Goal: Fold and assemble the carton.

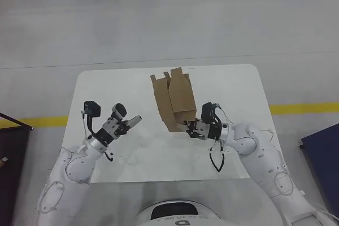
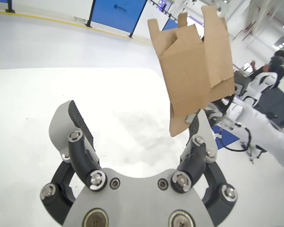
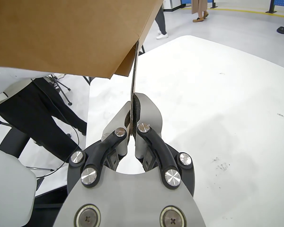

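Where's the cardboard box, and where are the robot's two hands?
carton (image 1: 176, 101), top view, middle of its brown side panel.
right hand (image 3: 133, 105), right wrist view, between the fingertips pinching the carton's edge.
left hand (image 2: 135, 109), left wrist view, the gap between its open fingertips.

A large industrial robot hall, with blue partition panels (image 2: 118, 8), a yellow floor line (image 1: 311, 106) and a white table (image 1: 118, 96).

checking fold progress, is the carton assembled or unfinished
Unfinished: the carton is partly opened, its flaps sticking out unfolded, one edge clamped in the right pincer.
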